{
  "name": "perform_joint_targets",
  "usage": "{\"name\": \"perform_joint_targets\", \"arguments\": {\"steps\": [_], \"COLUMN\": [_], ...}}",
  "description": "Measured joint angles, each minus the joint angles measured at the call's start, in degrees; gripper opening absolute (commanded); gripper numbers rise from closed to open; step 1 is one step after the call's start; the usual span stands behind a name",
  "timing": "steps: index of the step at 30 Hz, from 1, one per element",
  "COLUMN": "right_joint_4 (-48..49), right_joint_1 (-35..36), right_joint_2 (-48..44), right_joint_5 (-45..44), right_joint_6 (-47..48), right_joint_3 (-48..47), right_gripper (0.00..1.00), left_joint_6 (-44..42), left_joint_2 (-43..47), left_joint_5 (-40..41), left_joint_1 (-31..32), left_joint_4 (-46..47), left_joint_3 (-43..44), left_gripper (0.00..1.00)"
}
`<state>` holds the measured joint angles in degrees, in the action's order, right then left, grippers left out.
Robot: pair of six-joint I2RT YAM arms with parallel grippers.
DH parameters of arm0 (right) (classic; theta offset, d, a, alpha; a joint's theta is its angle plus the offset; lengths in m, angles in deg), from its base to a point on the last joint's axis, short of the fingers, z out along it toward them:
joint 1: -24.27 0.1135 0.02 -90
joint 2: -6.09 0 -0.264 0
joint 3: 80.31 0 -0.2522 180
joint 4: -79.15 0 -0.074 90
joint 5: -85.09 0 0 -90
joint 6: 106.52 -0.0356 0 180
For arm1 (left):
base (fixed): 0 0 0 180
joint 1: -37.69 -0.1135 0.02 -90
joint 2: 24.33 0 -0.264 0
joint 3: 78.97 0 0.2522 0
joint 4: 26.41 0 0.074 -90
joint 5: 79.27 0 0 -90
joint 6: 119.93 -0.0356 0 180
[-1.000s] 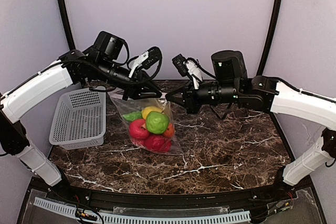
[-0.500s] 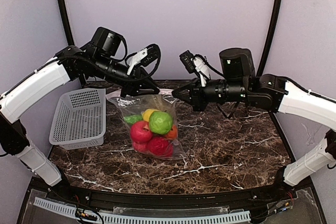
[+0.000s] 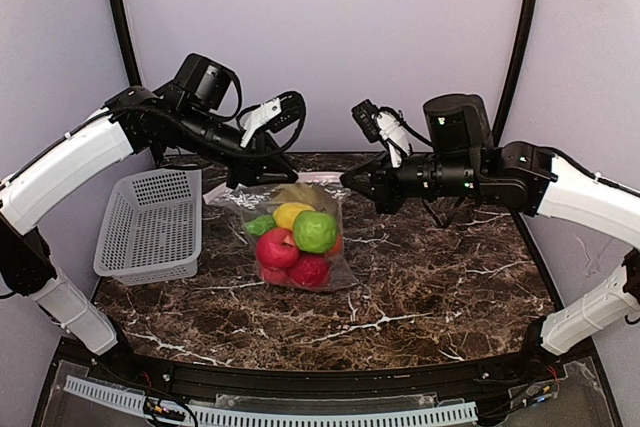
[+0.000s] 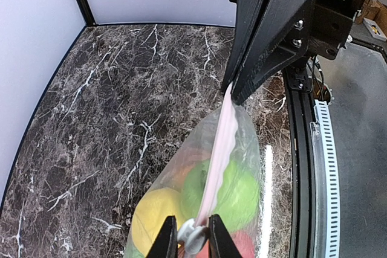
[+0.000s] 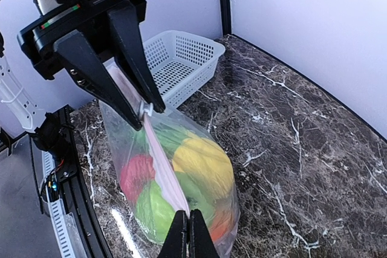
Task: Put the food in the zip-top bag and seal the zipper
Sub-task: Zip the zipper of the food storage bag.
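The zip-top bag [image 3: 327,269] hangs between both grippers with its bottom resting on the marble table [image 3: 430,277]. The food [image 3: 315,231] is inside it: green, red, yellow and orange pieces. The pink zipper [image 4: 221,143] runs taut along the top edge. My left gripper [image 4: 187,235] is shut on the white slider tab [image 4: 193,235] at one end; it also appears in the top view [image 3: 243,179]. My right gripper [image 5: 188,217] is shut on the other end of the zipper [image 5: 158,158], and the top view shows it too [image 3: 346,179].
A white mesh basket [image 3: 150,222] stands at the left of the table, close to the left arm. The black front rail [image 3: 300,379] borders the near edge. Dark posts and pale walls close in the back and sides.
The right gripper has shifted a little to the right and has pulled away, stretching the bag's top edge. The bag with the food has moved right and hangs more upright.
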<state>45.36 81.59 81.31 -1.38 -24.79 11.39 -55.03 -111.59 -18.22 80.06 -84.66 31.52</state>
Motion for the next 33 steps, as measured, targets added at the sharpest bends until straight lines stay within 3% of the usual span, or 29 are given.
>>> {"name": "perform_joint_targets", "arguments": {"steps": [8,33], "right_joint_4": [-3.1,-9.1], "right_joint_1": [-2.1,-11.5], "right_joint_2": [0.0,-0.9], "right_joint_5": [-4.8,-7.7], "right_joint_6": [-2.4,-4.5], "right_joint_3": [-0.6,-0.6], "right_gripper": [0.0,0.0], "left_joint_6": [-0.4,-1.7], "left_joint_2": [0.0,-0.1], "left_joint_5": [1.6,3.3], "left_joint_1": [-1.0,-4.6], "left_joint_4": [-0.7,-2.5], "left_joint_3": [0.0,-0.3], "left_gripper": [0.01,0.01]}}
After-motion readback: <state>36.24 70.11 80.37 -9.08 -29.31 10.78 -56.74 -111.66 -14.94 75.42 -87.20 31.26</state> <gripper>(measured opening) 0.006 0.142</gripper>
